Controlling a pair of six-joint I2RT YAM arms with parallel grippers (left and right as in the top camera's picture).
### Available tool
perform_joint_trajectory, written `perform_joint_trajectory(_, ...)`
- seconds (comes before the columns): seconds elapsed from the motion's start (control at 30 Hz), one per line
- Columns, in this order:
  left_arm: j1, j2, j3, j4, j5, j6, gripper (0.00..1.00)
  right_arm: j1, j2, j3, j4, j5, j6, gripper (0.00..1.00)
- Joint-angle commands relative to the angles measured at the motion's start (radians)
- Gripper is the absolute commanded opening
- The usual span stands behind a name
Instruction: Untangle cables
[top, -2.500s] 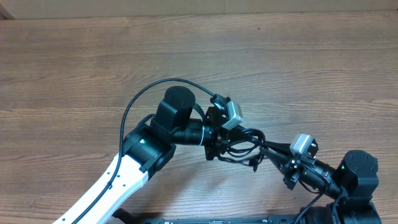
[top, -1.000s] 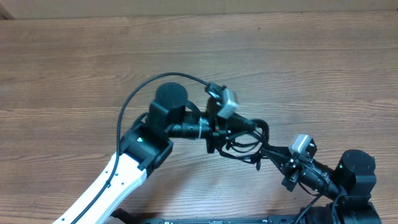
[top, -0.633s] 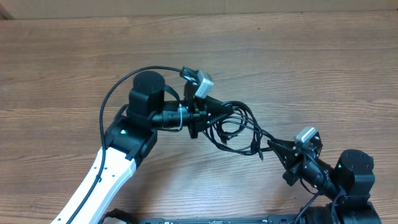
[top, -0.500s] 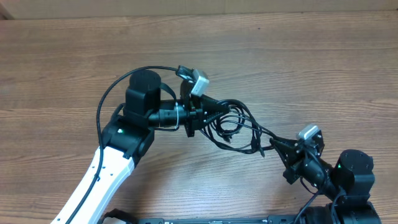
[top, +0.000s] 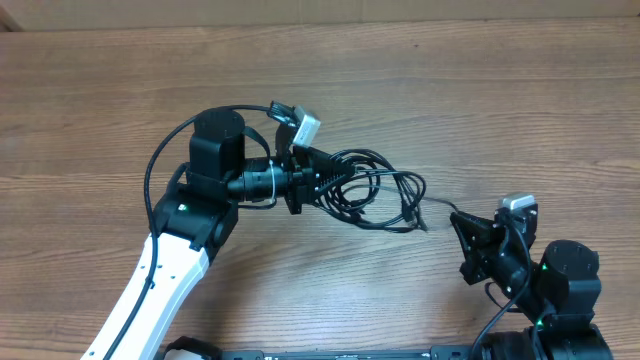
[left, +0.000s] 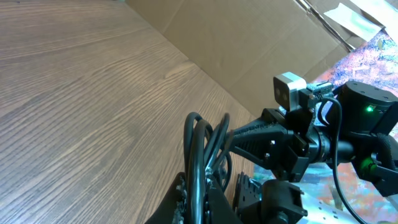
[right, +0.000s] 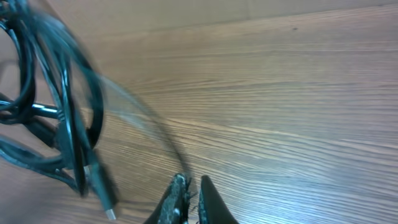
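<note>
My left gripper (top: 335, 178) has drawn the tangled thin black cables (top: 388, 188) leftward over the brown wood-grain table (top: 450, 100), with the cardboard wall (left: 249, 37) behind. It clamps the looped bundle, and my right gripper (top: 458, 222) pinches one taut strand.

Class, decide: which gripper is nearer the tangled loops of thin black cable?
Left. The left gripper grips the tangled loops of thin black cable; the right gripper sits apart, holding one strand stretched from them.

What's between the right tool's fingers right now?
One thin cable strand, running from the cable bundle, enters the right tool. Its gripped end is hidden by the fingers.
</note>
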Motion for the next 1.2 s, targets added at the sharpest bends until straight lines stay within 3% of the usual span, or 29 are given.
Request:
perform_joint_trajectory(0.0,0.026,-0.008,0.014,0.002,0.022,0.021,0.04,-0.007,-0.002,0.008,0.018,-0.008,0.021,0.24)
perform_joint_trajectory(0.07,0.026,-0.008,0.014,0.002,0.022,0.022,0.04,-0.007,-0.002,0.008,0.038,-0.075,0.021,0.49)
perform_joint_trajectory(0.1,0.026,-0.008,0.014,0.002,0.022,0.022,0.04,-0.007,-0.002,0.008,0.053,-0.133,0.022,0.69)
perform_joint_trajectory(0.2,0.025,-0.008,0.014,0.002,0.022,0.022,0.04,-0.007,-0.002,0.008,0.089,-0.241,0.021,0.97)
perform_joint_trajectory(0.23,0.025,-0.008,0.014,0.002,0.023,0.022,0.04,-0.007,-0.002,0.008,0.098,-0.266,0.021,1.0)
perform_joint_trajectory(0.7,-0.085,-0.008,0.014,0.042,0.078,0.121,0.04,-0.007,-0.001,0.008,0.134,-0.333,0.066,1.0)
perform_joint_trajectory(1.17,-0.256,-0.008,0.014,0.153,0.063,0.121,0.04,-0.007,-0.001,0.008,0.133,-0.282,0.067,1.0)
